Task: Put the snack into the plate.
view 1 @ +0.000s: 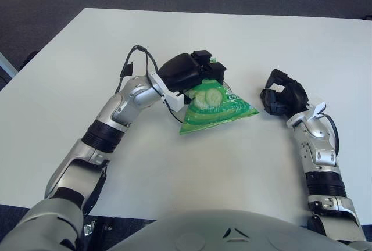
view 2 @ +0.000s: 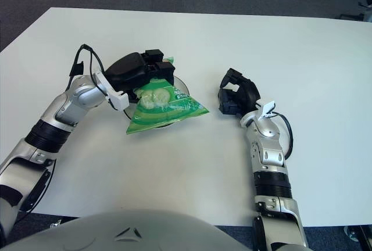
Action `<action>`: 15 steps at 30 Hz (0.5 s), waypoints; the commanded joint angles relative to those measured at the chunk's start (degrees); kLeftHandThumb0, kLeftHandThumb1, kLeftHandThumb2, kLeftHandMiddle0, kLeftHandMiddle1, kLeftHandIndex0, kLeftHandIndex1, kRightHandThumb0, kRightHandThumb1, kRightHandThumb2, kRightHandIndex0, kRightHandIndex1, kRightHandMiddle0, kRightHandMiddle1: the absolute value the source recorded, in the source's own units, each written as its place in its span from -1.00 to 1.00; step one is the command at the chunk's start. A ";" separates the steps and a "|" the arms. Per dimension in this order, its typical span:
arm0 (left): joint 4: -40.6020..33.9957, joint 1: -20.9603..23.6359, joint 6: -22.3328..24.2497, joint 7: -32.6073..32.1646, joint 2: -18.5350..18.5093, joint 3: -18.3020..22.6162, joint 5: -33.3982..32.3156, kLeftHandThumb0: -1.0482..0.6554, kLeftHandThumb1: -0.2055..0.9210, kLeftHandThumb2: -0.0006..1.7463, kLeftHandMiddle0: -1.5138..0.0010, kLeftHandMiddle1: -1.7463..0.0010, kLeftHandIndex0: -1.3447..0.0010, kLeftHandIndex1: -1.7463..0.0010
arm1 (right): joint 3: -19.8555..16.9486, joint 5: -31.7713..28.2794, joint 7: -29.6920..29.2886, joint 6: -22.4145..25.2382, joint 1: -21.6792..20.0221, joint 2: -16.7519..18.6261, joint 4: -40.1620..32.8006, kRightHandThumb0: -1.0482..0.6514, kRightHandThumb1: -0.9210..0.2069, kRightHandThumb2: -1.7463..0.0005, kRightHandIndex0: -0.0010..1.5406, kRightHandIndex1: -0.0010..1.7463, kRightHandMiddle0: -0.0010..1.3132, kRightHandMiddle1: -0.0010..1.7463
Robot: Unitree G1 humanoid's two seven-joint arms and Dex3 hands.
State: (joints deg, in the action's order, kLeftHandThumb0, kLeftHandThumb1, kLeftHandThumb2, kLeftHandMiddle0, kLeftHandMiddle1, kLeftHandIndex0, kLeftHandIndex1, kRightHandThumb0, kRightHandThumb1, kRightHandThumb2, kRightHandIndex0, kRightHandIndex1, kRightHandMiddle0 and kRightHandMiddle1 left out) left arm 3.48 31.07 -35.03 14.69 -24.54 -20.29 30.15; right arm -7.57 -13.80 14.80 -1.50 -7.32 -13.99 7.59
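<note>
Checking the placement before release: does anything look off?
The green snack bag, held by the left robot hand, lies askew over the plate, its corners overhanging the rim onto the table.

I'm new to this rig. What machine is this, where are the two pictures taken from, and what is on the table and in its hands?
This is a humanoid robot with two arms and three-finger hands. Both pictures come from a stereo camera on its head, looking down at a white table, so they show one scene from slightly different spots. The left hand grips a green snack bag by its top edge; the bag covers most of a clear plate. The right hand shows to the right of the bag, holding nothing.
</note>
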 commanded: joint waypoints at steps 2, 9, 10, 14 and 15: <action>0.13 0.87 0.39 1.19 -0.50 -0.39 1.69 0.85 -0.35 0.73 0.03 -1.00 -0.39 -1.00 | 1.03 0.53 0.03 3.57 4.78 1.82 3.47 -0.35 0.14 -0.56 0.68 1.00 -0.01 1.00; -0.29 1.22 1.05 2.65 -1.34 -0.90 5.02 0.85 -0.35 0.73 0.03 -1.00 -0.40 -1.00 | 1.07 0.61 -0.05 3.67 4.78 1.82 3.35 -0.35 0.14 -0.56 0.68 1.00 -0.02 1.00; -0.26 1.35 0.90 2.82 -1.50 -1.00 5.41 0.85 -0.35 0.73 0.03 -1.00 -0.40 -1.00 | 1.07 0.60 -0.01 3.65 4.78 1.82 3.35 -0.35 0.14 -0.56 0.69 1.00 -0.02 1.00; 0.52 2.70 -1.31 3.91 -2.80 -2.06 6.78 0.85 -0.35 0.73 0.03 -1.00 -0.40 -1.00 | 1.16 0.77 0.13 3.54 4.75 1.66 3.46 -0.35 0.14 -0.56 0.69 1.00 -0.02 1.00; 0.85 3.26 -2.25 4.15 -3.27 -2.47 7.19 0.85 -0.35 0.73 0.03 -1.00 -0.38 -1.00 | 1.18 0.83 0.13 3.53 4.73 1.61 3.50 -0.35 0.14 -0.56 0.69 1.00 -0.02 1.00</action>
State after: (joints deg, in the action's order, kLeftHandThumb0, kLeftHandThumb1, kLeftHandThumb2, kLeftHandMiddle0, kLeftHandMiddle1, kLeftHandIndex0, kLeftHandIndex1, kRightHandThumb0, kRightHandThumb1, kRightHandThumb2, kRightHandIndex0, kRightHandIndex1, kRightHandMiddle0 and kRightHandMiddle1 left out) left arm 3.57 31.94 -34.78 17.15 -25.94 -21.19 35.27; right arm -7.57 -13.77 14.80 -1.30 -7.24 -14.01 7.47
